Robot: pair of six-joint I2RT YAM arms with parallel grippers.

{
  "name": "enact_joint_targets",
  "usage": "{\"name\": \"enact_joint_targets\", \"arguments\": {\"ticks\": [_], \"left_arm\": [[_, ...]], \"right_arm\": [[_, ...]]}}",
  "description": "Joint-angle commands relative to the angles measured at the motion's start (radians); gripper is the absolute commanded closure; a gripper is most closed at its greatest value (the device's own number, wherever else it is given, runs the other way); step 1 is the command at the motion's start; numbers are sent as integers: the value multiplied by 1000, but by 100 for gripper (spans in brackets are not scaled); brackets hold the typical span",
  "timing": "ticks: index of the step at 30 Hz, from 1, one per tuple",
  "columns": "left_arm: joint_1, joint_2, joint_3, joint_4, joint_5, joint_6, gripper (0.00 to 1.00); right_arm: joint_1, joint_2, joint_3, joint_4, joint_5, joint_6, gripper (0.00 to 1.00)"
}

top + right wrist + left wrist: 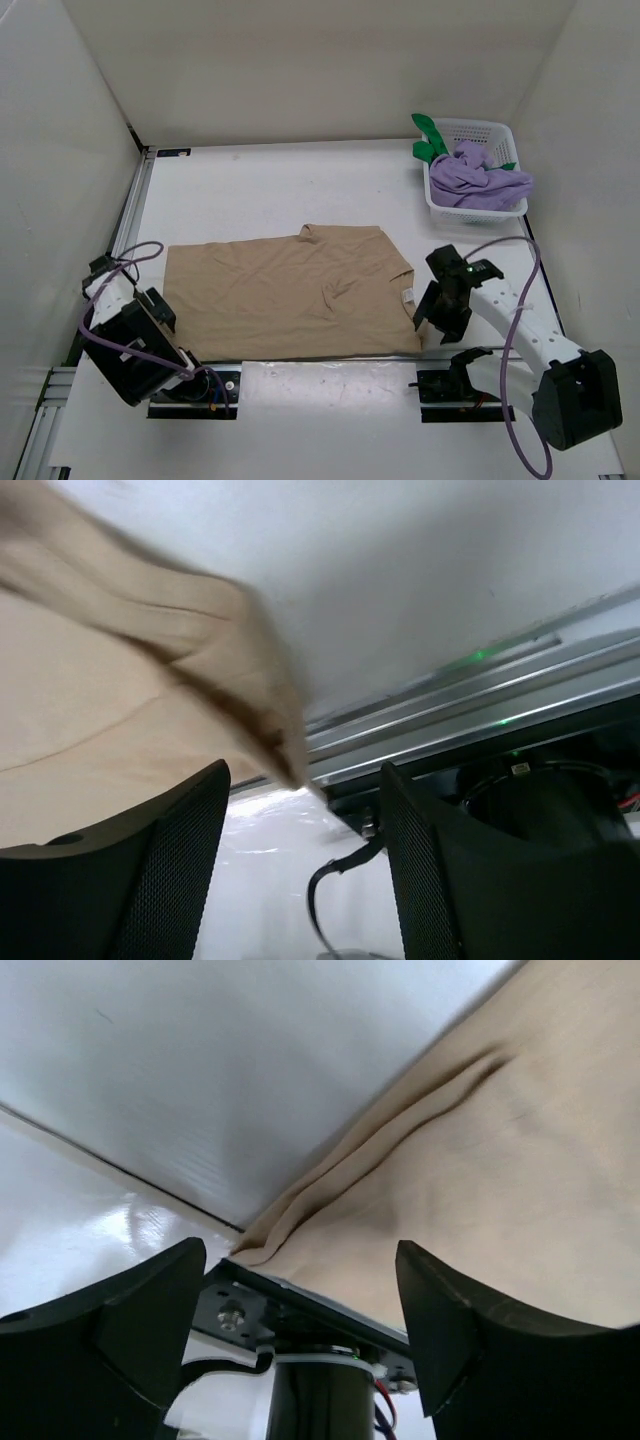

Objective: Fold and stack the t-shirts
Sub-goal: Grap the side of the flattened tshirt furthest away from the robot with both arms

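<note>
White table point(280, 180) held the tan t-shirt point(290, 295), spread flat near its front edge.
Overhead, the purple t-shirt point(480, 180) and green t-shirt point(430, 140) lay in the basket point(490, 130), far right. Left wrist: the left gripper point(300, 1260) gaped wide, empty, at the tan edge. Right wrist: the right gripper point(302, 775) stood parted, empty, beside a blurred tan corner.

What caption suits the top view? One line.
Tan t-shirt lies flat between open left gripper and right gripper; purple t-shirt and green t-shirt wait in the basket.
</note>
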Motion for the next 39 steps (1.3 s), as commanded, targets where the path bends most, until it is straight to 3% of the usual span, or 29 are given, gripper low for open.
{"name": "enact_joint_targets", "arguments": {"ticks": [1, 7, 12, 13, 14, 17, 22, 26, 36, 38, 39], "left_arm": [[-15, -19, 164, 20, 41, 4, 12], [-219, 145, 307, 75, 61, 4, 12], [-240, 321, 477, 161, 165, 4, 12], [-240, 373, 506, 177, 165, 4, 12], [-250, 398, 561, 201, 181, 4, 12], [-250, 493, 651, 214, 251, 4, 12], [-273, 605, 714, 232, 328, 4, 12], [-292, 671, 734, 232, 354, 4, 12], [-335, 722, 714, 278, 274, 4, 13], [-336, 722, 714, 287, 262, 4, 20], [-336, 722, 705, 287, 262, 4, 32]], "right_arm": [[39, 54, 217, 30, 87, -128, 32], [82, 463, 698, 107, 27, -367, 30], [154, 928, 1197, 92, -27, -481, 30], [165, 995, 1372, 92, -39, -481, 30], [165, 1119, 1450, 78, -53, -481, 30], [165, 1294, 1610, 115, -114, -438, 30], [200, 1410, 1636, 309, -209, -389, 30], [261, 1433, 1629, 331, -218, -423, 31], [261, 1416, 1590, 331, -238, -426, 33], [271, 1404, 1590, 331, -248, -450, 37], [271, 1393, 1590, 331, -248, -450, 41]]}}
